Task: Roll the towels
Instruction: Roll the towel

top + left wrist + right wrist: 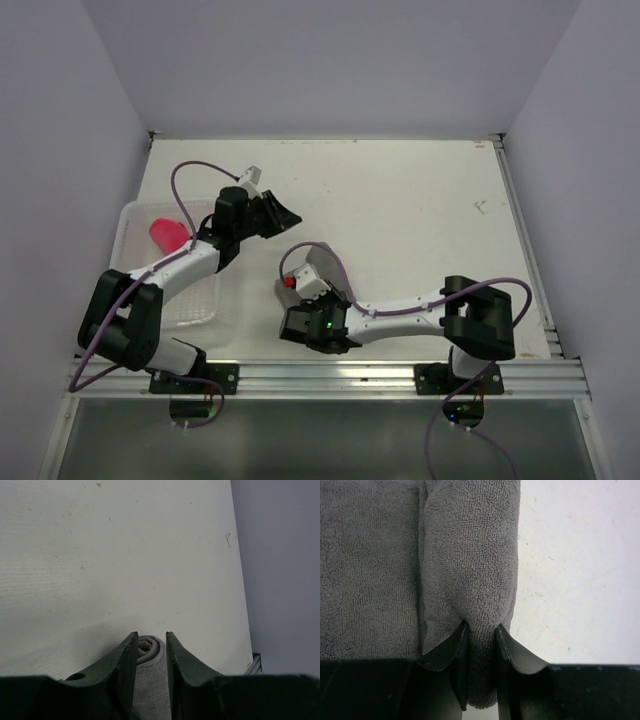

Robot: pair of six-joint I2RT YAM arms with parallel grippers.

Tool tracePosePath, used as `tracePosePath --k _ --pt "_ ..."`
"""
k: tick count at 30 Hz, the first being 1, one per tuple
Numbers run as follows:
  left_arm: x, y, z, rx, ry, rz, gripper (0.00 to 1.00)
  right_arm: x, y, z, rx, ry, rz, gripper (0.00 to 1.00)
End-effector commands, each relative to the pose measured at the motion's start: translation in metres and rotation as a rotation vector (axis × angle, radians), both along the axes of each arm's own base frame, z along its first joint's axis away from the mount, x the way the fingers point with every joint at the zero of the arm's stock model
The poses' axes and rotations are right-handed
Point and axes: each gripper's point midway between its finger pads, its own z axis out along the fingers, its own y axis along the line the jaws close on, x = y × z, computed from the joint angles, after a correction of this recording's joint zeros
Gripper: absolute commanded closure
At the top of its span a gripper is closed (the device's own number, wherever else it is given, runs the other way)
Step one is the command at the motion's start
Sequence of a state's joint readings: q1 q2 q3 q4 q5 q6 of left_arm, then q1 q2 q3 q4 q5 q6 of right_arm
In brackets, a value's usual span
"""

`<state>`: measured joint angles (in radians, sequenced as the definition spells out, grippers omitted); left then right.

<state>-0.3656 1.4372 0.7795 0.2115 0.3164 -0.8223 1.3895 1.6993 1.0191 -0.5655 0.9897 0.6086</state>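
A grey towel roll (150, 677) lies beyond my left gripper's (151, 636) jaws, its spiral end showing just past the tips; the jaws are part open and not holding it. The right gripper (481, 626) is shut on the end of a rolled fold of grey towel (470, 555), and a flat part of that cloth (370, 580) spreads to the left. From above, the left gripper (280, 213) sits left of mid-table and the right gripper (312, 335) near the front edge; the grey cloth is hard to make out there. The pink towel (167, 233) lies bunched in the basket.
The white perforated basket (140, 300) stands at the left under the left arm. A metal rail (330, 375) runs along the near edge. Walls close in the table at the left, back and right.
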Motion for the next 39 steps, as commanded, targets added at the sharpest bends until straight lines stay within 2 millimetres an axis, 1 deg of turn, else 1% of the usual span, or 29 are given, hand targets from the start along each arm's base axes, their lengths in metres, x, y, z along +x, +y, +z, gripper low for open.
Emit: tracePosePath --k 1,2,4,5,8,10,11,14,17,18,20,22,23,24,27,28,29,32,34,36,37,38,39 --pt "-0.016 -0.025 0.03 -0.134 -0.071 -0.091 0.67 -0.001 -0.007 0.016 -0.156 -0.114 -0.011 1.0" --pt "-0.018 -0.028 0.033 -0.144 -0.081 -0.099 0.67 -0.003 -0.005 0.011 -0.178 -0.114 -0.009 1.0" --pt "-0.026 -0.037 0.038 -0.164 -0.096 -0.127 0.67 -0.008 0.004 0.008 -0.179 -0.106 0.006 1.0" --pt "-0.033 -0.042 0.043 -0.179 -0.115 -0.147 0.67 -0.011 0.006 0.003 -0.192 -0.1 0.014 1.0" --pt "-0.045 -0.05 0.052 -0.212 -0.13 -0.179 0.67 -0.015 0.013 -0.004 -0.178 -0.077 0.027 1.0" --pt "-0.054 -0.052 0.051 -0.236 -0.129 -0.198 0.67 -0.016 0.014 -0.008 -0.177 -0.067 0.031 1.0" --pt "-0.058 -0.052 0.054 -0.25 -0.139 -0.206 0.67 -0.017 0.015 -0.009 -0.17 -0.059 0.033 1.0" --pt "-0.071 -0.054 0.052 -0.283 -0.144 -0.231 0.67 -0.018 0.016 -0.014 -0.162 -0.046 0.036 1.0" --pt "-0.084 -0.059 0.046 -0.301 -0.149 -0.265 0.67 -0.019 0.016 -0.017 -0.162 -0.041 0.037 1.0" --pt "-0.091 -0.063 0.042 -0.314 -0.152 -0.281 0.67 -0.019 0.017 -0.018 -0.157 -0.036 0.037 1.0" --pt "-0.102 -0.07 0.035 -0.319 -0.147 -0.317 0.67 -0.02 0.018 -0.02 -0.149 -0.035 0.038 1.0" --pt "-0.105 -0.073 0.025 -0.309 -0.122 -0.328 0.67 -0.02 0.02 -0.022 -0.137 -0.029 0.042 1.0" --pt "-0.108 -0.075 0.015 -0.303 -0.105 -0.336 0.68 -0.021 0.019 -0.023 -0.134 -0.027 0.044 1.0" --pt "-0.11 -0.075 0.012 -0.309 -0.094 -0.332 0.68 -0.021 0.018 -0.025 -0.139 -0.028 0.044 1.0" --pt "-0.113 -0.078 -0.008 -0.277 -0.059 -0.326 0.68 -0.021 0.016 -0.026 -0.139 -0.028 0.039 1.0" --pt "-0.113 -0.079 -0.018 -0.26 -0.035 -0.32 0.68 -0.021 0.017 -0.027 -0.136 -0.027 0.04 1.0" --pt "-0.116 -0.08 -0.024 -0.248 -0.022 -0.323 0.68 -0.021 0.017 -0.026 -0.131 -0.028 0.04 1.0" --pt "-0.117 -0.076 -0.054 -0.188 0.054 -0.29 0.69 -0.021 0.016 -0.025 -0.116 -0.027 0.034 1.0" --pt "-0.116 -0.071 -0.069 -0.15 0.084 -0.264 0.69 -0.022 0.016 -0.022 -0.096 -0.027 0.033 1.0" --pt "-0.12 -0.068 -0.081 -0.13 0.113 -0.256 0.69 -0.022 0.015 -0.019 -0.074 -0.029 0.031 1.0" --pt "-0.122 -0.064 -0.093 -0.105 0.145 -0.242 0.69 -0.022 0.016 -0.018 -0.059 -0.029 0.028 1.0" --pt "-0.122 -0.062 -0.099 -0.094 0.159 -0.237 0.69 -0.022 0.016 -0.016 -0.042 -0.03 0.022 1.0" --pt "-0.123 -0.061 -0.104 -0.084 0.17 -0.231 0.69 -0.022 0.015 -0.013 -0.02 -0.032 0.015 0.98"
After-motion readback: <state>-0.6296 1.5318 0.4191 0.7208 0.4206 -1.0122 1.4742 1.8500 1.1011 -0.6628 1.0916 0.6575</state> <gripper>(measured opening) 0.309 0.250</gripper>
